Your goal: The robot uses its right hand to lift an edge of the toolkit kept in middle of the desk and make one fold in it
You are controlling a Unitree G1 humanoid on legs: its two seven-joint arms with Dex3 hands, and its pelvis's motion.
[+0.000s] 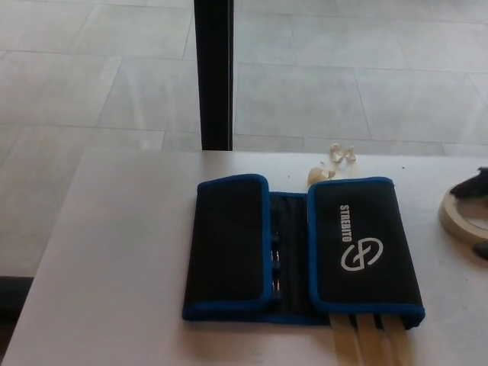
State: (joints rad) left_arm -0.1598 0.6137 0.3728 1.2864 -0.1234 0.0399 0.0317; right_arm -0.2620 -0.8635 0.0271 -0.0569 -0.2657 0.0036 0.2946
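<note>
Matt black cloth toolkit (297, 255) w/ blue trim; smooth desk (114, 267).
</note>
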